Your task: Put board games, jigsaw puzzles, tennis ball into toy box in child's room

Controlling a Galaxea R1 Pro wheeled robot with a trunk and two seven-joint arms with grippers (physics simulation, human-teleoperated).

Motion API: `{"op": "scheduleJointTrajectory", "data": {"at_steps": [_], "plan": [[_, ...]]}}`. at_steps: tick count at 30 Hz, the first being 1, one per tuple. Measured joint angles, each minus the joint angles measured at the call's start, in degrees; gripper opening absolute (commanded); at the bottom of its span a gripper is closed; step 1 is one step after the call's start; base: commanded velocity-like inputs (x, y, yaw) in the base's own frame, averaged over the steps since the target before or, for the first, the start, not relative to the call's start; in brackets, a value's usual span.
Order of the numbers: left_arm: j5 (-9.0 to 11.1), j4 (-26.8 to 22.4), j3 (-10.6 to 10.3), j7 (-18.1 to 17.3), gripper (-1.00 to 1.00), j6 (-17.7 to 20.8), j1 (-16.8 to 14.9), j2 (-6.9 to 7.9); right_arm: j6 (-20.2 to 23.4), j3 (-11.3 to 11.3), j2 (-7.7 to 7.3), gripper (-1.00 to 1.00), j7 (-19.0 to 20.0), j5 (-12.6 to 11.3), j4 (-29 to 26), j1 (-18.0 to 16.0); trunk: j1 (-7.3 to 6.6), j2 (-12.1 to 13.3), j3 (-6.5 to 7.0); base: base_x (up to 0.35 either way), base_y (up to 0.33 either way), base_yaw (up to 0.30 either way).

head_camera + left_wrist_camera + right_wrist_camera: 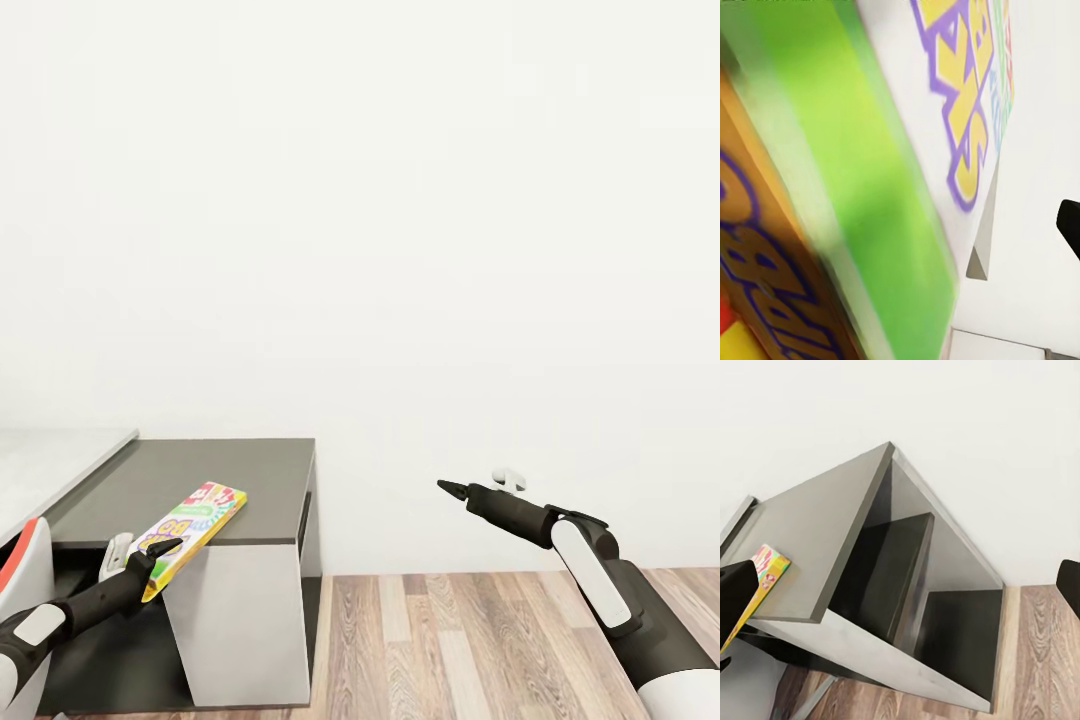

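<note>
Tool on the left arm was open at the yellow board game, tilted over the dark side unit at eight o'clock. Right tool stood apart above the floor.

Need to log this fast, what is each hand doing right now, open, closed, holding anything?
Left hand: open at the yellow board game.
Right hand: holding nothing; cannot tell whether open or closed.
</note>
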Motion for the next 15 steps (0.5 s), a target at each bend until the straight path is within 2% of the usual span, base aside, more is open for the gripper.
{"op": "scheduleJointTrajectory", "data": {"at_steps": [7,15], "plan": [[0.00,0.00,0.00,0.00,1.00,0.00,0.01,-0.02,0.02,0.00,0.00,1.00,0.00,0.00,0.00,0.00,0.00,0.00,0.00,0.001,0.007,0.000],[0.00,0.00,0.00,0.00,1.00,0.00,0.00,-0.02,-0.03,0.00,0.00,1.00,0.01,0.00,0.00,0.00,0.00,0.00,0.00,0.000,0.112,0.000]]}}
